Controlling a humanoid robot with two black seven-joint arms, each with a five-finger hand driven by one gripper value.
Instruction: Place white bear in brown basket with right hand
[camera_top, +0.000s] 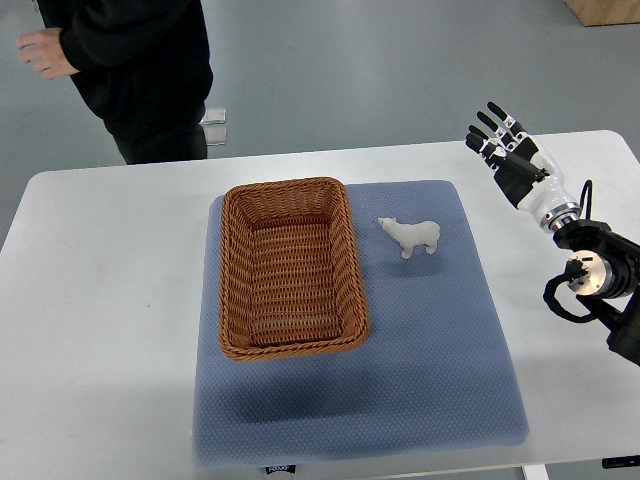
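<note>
The small white toy bear (410, 236) stands on the blue mat (440, 340), just right of the brown woven wicker basket (290, 345). The right hand (505, 150) hovers well apart, fingers spread and empty, apparently readying its reach.

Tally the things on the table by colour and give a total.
White: 1, the bear
Brown: 1, the basket
Blue: 1, the mat
Total: 3
The right hand hovers apart from all three.
</note>
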